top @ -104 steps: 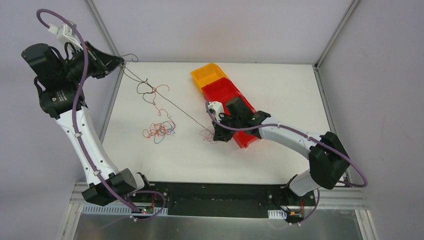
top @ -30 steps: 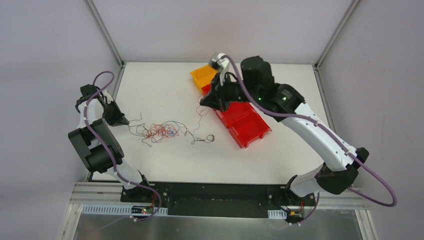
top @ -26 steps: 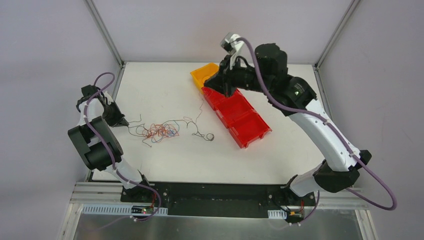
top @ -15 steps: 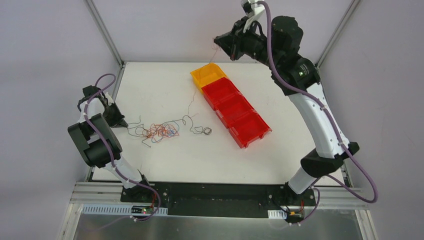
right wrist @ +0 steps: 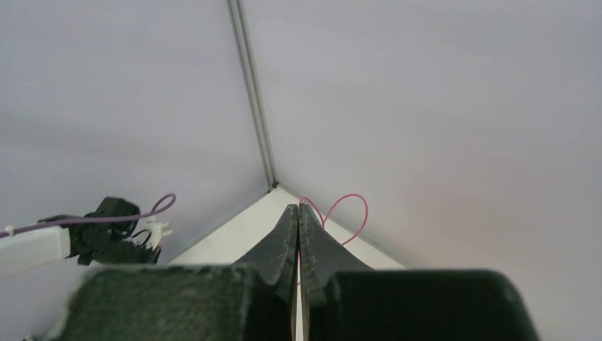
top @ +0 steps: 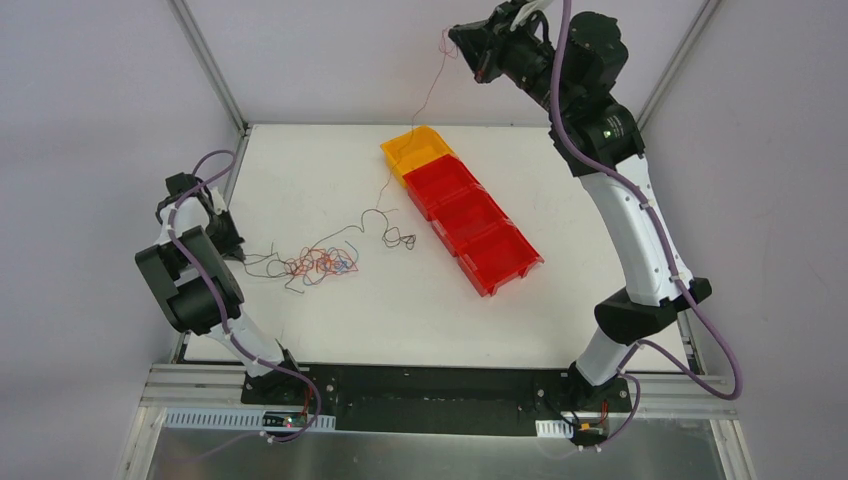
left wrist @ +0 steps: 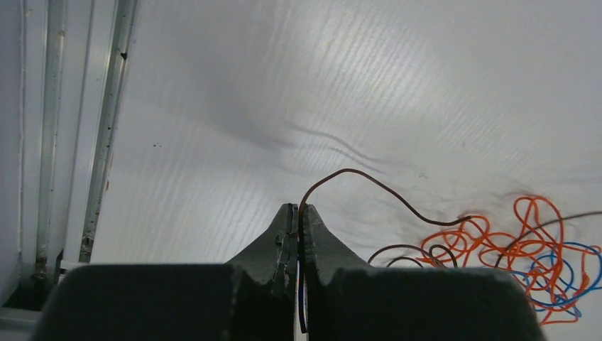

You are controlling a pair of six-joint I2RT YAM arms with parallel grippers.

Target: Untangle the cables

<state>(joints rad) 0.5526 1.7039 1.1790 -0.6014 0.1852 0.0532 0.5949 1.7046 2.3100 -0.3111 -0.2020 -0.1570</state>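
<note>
The left claw [left wrist: 297, 212], its dark wedge tips pinched shut on a hair-thin brown strand [left wrist: 344, 170], sits low on the matte white tabletop [top: 330, 170]. Just right of it lie the cables [top: 320, 263], a curly tangle of orange, blue and black. The right claw [right wrist: 298, 209], raised high, is clamped on a thin red strand [right wrist: 353, 195] that hangs slack below it.

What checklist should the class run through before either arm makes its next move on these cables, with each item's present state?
1. Left end effector shut on the brown wire: ok.
2. Right end effector shut on the red strand: ok.
3. Red strand lifted fully off the table: not ok, its lower end lies curled there.
4. Red strand free of the tangle: cannot tell, too thin.
5. Red strand clear of the orange bin: cannot tell.
6. Tangle loosened: not ok, orange and blue wires are bunched together.
</note>
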